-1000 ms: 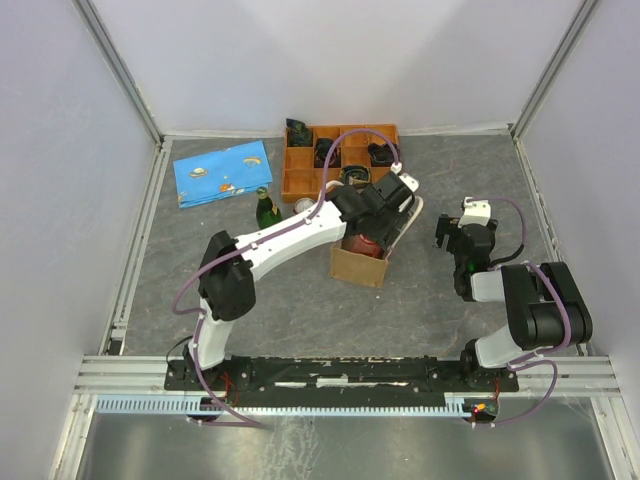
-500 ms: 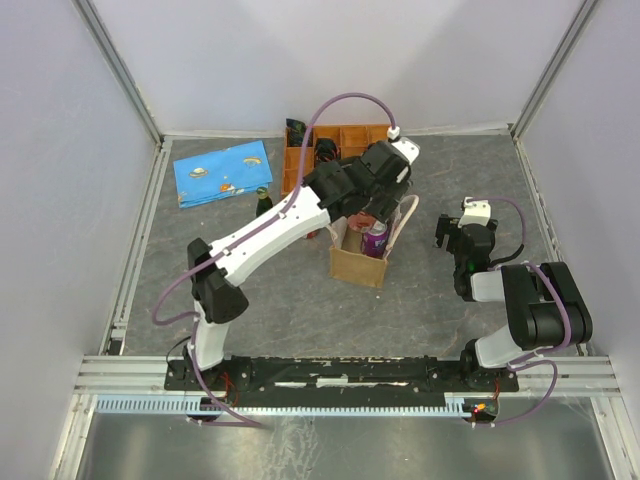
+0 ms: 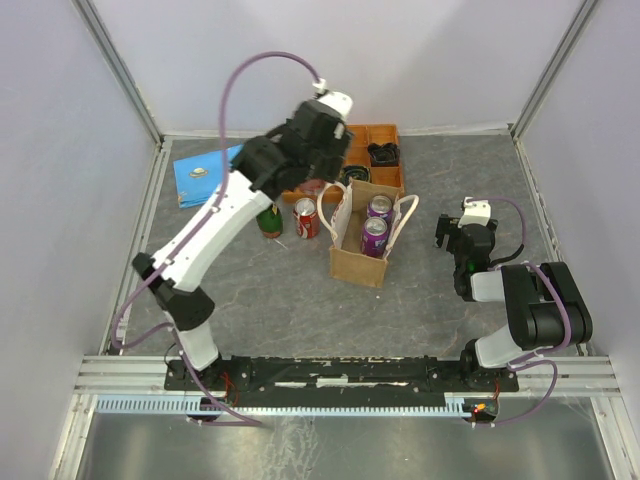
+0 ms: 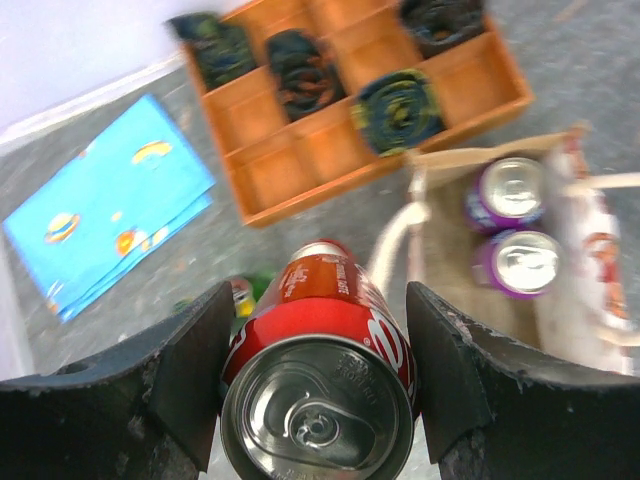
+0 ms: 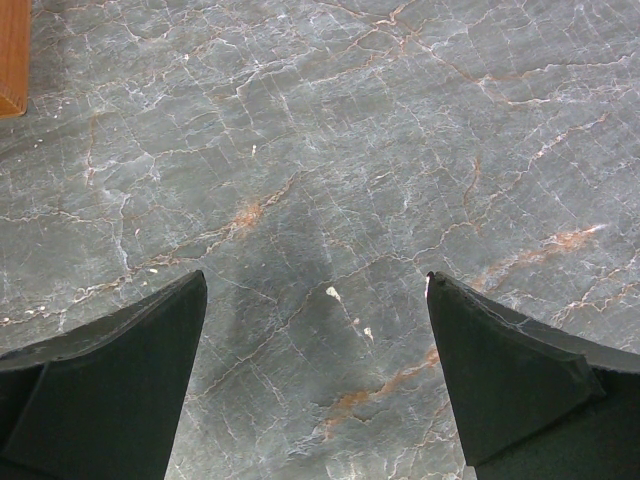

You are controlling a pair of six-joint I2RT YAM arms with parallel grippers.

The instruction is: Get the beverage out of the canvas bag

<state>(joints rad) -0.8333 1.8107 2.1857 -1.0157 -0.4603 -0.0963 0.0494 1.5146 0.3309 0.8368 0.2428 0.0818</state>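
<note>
The canvas bag [image 3: 358, 262] stands open mid-table with two purple cans [image 3: 379, 207] upright inside; it also shows in the left wrist view [image 4: 450, 260] with the cans [image 4: 510, 185]. My left gripper [image 3: 308, 198] is raised outside the bag, to its left, and is shut on a red soda can [image 4: 320, 400], lid toward the camera. In the top view another red can [image 3: 305, 220] stands on the table, between a green bottle and the bag. My right gripper [image 3: 462, 228] is open and empty over bare table [image 5: 315, 285], to the right of the bag.
A green bottle [image 3: 268, 215] stands left of the standing red can. An orange compartment tray [image 3: 392, 182] with dark rolled items sits behind the bag, seen too in the left wrist view [image 4: 300, 170]. A blue patterned cloth [image 3: 195, 180] lies at the back left. White walls enclose the table.
My left gripper rose out of the bag with the red can and swung left and back. Both purple cans in the bag are now uncovered. The right arm stayed still.
</note>
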